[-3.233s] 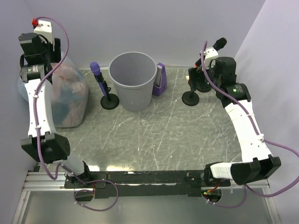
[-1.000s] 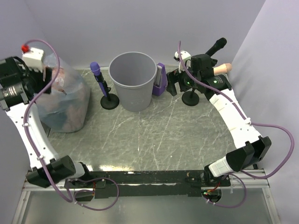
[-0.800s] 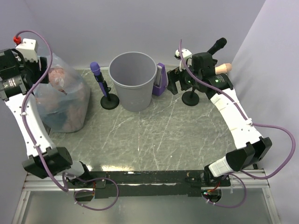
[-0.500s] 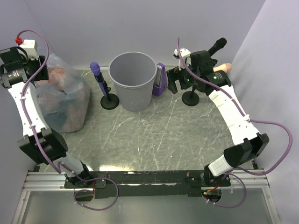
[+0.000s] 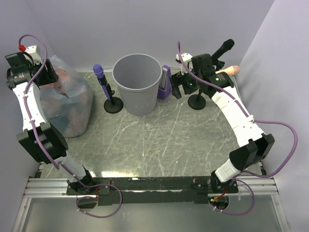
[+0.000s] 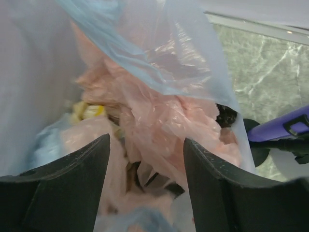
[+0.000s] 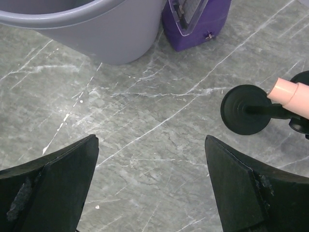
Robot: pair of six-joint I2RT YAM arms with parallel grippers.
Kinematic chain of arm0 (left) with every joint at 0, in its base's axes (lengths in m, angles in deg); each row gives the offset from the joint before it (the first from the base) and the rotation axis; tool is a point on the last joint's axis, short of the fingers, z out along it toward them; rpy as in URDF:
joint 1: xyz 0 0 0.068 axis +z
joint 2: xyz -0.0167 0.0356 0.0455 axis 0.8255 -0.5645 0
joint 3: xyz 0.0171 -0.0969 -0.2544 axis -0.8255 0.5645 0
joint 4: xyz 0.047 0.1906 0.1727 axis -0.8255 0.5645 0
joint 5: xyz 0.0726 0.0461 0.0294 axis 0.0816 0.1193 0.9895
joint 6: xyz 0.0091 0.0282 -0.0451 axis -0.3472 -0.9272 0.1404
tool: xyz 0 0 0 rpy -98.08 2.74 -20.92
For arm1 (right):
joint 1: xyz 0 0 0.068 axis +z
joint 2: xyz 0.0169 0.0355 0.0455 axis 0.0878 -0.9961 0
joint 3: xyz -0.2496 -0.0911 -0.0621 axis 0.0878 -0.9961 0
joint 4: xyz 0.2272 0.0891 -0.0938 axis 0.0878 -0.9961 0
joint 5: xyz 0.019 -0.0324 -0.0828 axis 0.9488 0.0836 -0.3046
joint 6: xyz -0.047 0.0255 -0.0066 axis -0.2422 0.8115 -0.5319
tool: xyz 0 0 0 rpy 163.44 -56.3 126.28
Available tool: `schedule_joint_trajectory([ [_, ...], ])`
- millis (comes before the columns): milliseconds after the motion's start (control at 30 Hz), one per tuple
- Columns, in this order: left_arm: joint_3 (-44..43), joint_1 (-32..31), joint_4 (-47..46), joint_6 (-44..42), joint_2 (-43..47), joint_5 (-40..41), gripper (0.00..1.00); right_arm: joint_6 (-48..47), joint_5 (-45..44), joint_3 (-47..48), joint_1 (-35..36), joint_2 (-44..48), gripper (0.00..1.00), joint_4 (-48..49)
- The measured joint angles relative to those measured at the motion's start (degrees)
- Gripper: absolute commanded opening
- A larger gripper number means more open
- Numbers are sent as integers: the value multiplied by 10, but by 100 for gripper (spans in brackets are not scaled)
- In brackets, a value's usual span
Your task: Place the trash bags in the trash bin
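Note:
A clear trash bag (image 5: 65,104) stuffed with pink and blue waste stands at the table's left edge. My left gripper (image 5: 48,77) is at the bag's top; in the left wrist view it (image 6: 145,145) is open, with the crumpled bag (image 6: 159,106) between and below the fingers, not pinched. The round grey trash bin (image 5: 137,89) stands at the back centre, with nothing visible inside it. My right gripper (image 5: 179,88) hovers just right of the bin. In the right wrist view it (image 7: 150,145) is open and empty above bare table, with the bin (image 7: 96,24) ahead of it.
A small purple box (image 5: 165,83) touches the bin's right side and also shows in the right wrist view (image 7: 198,21). A purple microphone (image 5: 99,72) on a black stand is between bag and bin. A black microphone (image 5: 224,48) with a round base (image 7: 246,109) stands at the back right.
My left arm has come down and its wrist now points down at the bag's top. My right gripper has moved left from the black stand toward the bin.

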Motion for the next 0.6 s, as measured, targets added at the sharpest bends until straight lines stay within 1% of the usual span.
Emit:
schedule_joint_trajectory([
  [67,0,0,-2,19,-19,-5,62,0,-1,0,1,0,97,0],
  [133,0,0,-4,37,-35,-5,55,0,-3,0,2,0,97,0],
  [200,0,0,-9,53,-50,-5,40,0,-5,-3,2,1,97,1],
  [400,-2,0,-17,83,-62,-21,1,0,-11,-21,2,7,97,6],
  [500,-8,0,-28,88,-57,-33,1,0,-16,-32,2,13,97,11],
  [600,-7,0,-41,89,-33,-45,1,0,-20,-38,2,18,97,14],
])
